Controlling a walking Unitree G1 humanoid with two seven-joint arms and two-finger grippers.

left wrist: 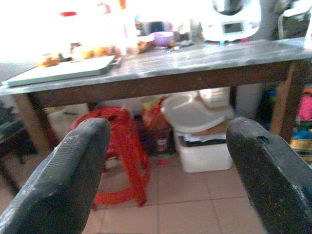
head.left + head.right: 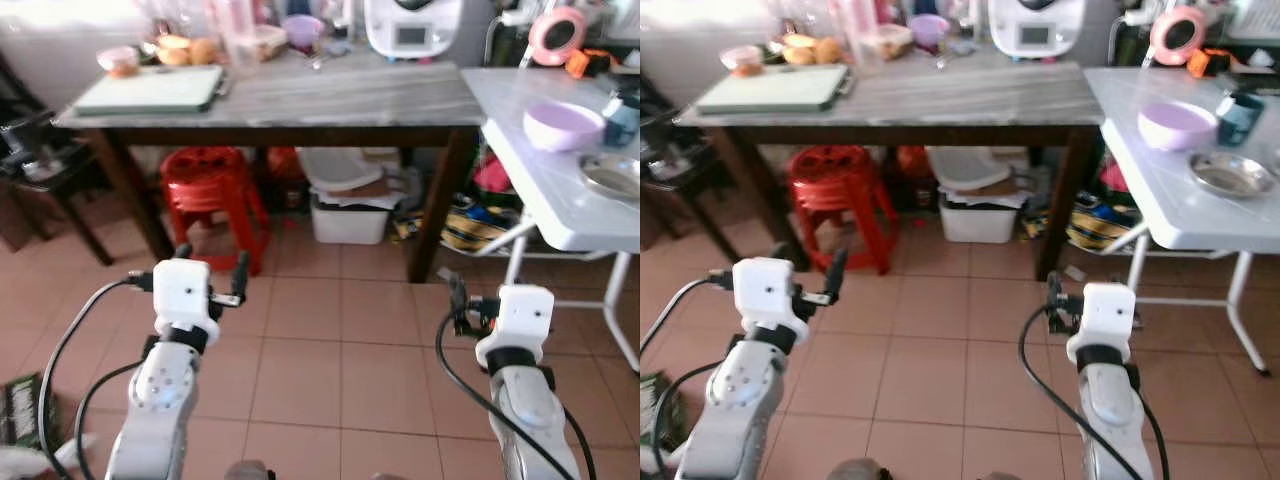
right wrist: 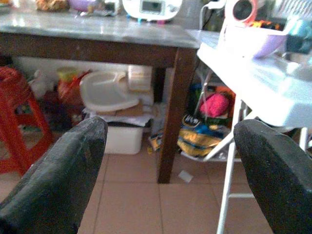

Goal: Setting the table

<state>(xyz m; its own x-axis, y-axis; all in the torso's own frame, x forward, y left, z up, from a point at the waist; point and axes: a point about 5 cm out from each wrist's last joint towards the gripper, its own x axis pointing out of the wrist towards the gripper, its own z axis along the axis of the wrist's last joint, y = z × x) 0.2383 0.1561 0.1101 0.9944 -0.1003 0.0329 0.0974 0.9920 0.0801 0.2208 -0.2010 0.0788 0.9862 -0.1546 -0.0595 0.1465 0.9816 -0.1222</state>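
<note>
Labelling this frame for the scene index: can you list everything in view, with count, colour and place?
table: 1, grey marble top on dark wood legs, ahead
folding table: 1, white, to the right
tray: 1, pale green, left end of the marble top
appliance: 1, white with a small screen, back of the marble top
bowl: 1, lilac, on the folding table
metal dish: 1, silver, on the folding table, nearer than the bowl
cup: 1, teal, right of the bowl
stool: 1, red plastic, under the marble table
bin: 1, white, under the marble table
floor: terracotta tiles
left gripper: open, low over the floor
right gripper: open, low over the floor
</note>
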